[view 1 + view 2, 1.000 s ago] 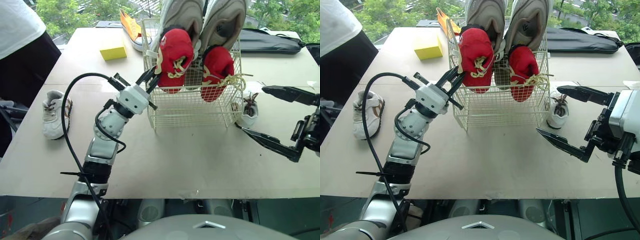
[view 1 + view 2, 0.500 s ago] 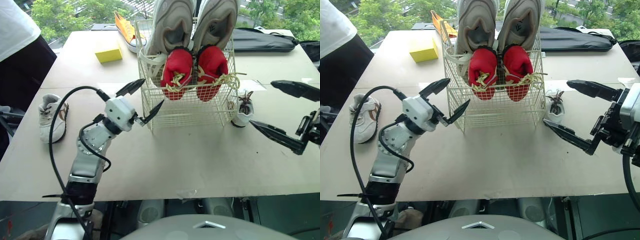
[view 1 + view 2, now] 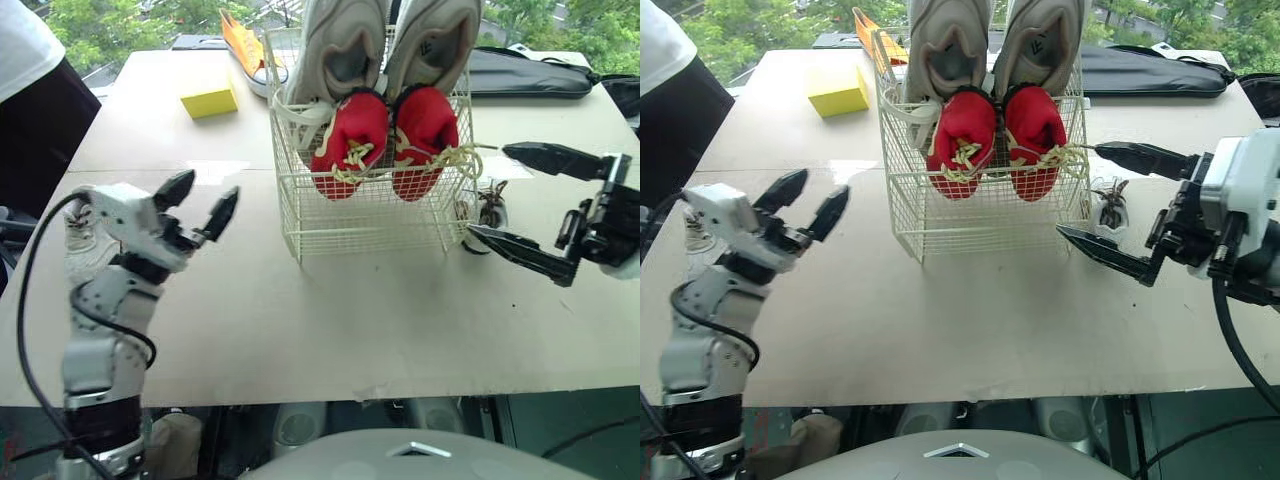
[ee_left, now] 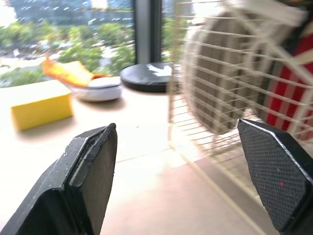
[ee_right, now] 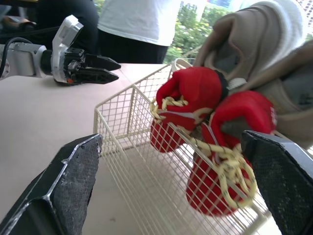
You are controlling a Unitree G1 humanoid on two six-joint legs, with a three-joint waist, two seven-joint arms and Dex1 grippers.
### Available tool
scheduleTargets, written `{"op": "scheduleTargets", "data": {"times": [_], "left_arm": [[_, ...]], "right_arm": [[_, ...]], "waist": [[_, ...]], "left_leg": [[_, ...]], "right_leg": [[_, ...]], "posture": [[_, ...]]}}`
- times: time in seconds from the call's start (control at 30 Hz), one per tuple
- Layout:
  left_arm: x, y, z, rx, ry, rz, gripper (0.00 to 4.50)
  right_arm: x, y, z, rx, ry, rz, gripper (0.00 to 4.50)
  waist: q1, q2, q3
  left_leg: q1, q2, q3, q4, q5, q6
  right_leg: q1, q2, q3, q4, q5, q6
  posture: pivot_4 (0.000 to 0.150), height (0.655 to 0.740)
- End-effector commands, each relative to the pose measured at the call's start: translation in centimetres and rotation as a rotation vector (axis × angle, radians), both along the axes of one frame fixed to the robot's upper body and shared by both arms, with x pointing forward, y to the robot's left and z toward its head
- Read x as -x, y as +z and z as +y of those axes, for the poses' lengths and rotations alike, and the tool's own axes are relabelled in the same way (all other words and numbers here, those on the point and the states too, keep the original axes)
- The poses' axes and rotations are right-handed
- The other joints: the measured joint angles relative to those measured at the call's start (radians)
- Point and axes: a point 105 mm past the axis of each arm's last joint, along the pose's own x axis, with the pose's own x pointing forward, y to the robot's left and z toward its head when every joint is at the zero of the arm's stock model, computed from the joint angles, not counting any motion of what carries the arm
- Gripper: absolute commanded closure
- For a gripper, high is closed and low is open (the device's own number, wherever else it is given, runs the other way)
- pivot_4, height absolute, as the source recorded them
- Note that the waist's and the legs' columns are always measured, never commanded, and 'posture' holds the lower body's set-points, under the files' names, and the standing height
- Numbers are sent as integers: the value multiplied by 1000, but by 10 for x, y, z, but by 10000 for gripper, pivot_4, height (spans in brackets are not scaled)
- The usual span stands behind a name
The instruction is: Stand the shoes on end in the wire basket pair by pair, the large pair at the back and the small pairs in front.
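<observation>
The wire basket [image 3: 372, 205] stands mid-table. Two large grey shoes [image 3: 345, 50] stand on end at its back, and a red small pair [image 3: 352, 140] stands in front of them, laces hanging through the wire. My left gripper [image 3: 197, 203] is open and holds nothing, well left of the basket, whose corner [image 4: 215, 103] fills the right of its wrist view. My right gripper [image 3: 488, 190] is open at the basket's right side, its fingers spanning a small white shoe [image 3: 489, 213] that rests on the table against the basket. The right wrist view looks at the red shoes [image 5: 193, 95] through the mesh.
A yellow block [image 3: 209, 101] and an orange shoe [image 3: 246, 42] lie at the back left. A black bag [image 3: 530, 76] lies at the back right. A person [image 3: 30, 90] stands at the table's left edge. Part of a white shoe [image 3: 73, 222] shows behind my left arm.
My left gripper opened at the basket's left red shoe and drew back to the left. The left red shoe now sits lower in the basket. My right gripper moved in toward the small white shoe.
</observation>
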Motion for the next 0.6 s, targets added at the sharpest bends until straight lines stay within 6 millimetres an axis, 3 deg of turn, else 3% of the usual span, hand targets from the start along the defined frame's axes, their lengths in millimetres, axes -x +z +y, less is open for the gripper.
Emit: {"op": "scheduleTargets", "data": {"times": [0.03,0.23,0.43,0.6], "left_arm": [[1,9,19,50,85,1,2539],[4,-4,48,70,276,72,2539],[8,1,34,117,238,100,2539],[19,1,37,110,244,128,2539]], "right_arm": [[-1,3,5,3,33,-35,0],[-10,9,27,-62,58,-58,0],[-7,7,39,-108,212,47,0],[0,9,42,-106,305,107,0]], "waist": [[6,0,0],[0,-2,1],[1,-3,2],[0,-3,2]], "left_leg": [[-2,0,-1,0,0,0],[-9,-1,-2,1,0,0],[-10,-1,-4,1,0,0],[-10,-1,-4,1,0,0]], "right_leg": [[-1,-1,-1,0,0,0],[-6,-4,-3,-2,1,0],[-7,-5,-4,-1,1,0],[-7,-6,-5,-2,1,0]], "posture": [[1500,7400],[1500,7400],[1500,7400],[1500,7400]]}}
